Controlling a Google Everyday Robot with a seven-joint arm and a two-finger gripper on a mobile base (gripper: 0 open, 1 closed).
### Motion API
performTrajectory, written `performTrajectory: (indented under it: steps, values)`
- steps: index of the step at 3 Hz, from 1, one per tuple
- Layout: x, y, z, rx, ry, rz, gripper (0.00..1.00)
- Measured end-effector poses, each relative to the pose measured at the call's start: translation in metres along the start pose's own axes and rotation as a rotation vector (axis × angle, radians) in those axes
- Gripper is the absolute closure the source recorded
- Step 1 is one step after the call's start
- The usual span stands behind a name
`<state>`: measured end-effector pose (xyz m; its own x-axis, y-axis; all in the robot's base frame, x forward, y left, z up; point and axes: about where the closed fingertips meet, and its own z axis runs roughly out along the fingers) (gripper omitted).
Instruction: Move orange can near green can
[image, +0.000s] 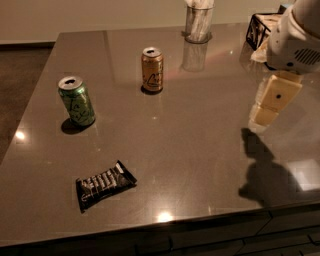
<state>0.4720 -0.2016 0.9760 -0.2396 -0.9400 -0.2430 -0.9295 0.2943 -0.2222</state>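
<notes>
The orange can stands upright on the grey table, back of centre, with its silver top open. The green can stands upright at the left, well apart from the orange can and nearer to me. My gripper hangs over the right side of the table, cream-coloured below the white arm. It is far to the right of both cans, holds nothing that I can see, and casts a dark shadow on the table in front of it.
A black snack bar wrapper lies near the front left. A clear glass holder stands at the back centre. A black wire basket sits at the back right, partly behind the arm. The table's front edge is close.
</notes>
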Motion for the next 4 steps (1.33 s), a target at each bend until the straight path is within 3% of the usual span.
performTrajectory:
  steps: [1,2,4]
  values:
    - [-0.039,-0.039,0.021,-0.011,-0.096,0.027,0.00]
    - [-0.107,-0.091,0.053,0.003,-0.237,0.076,0.00]
    - [-0.183,-0.138,0.103,0.018,-0.340,0.190,0.00]
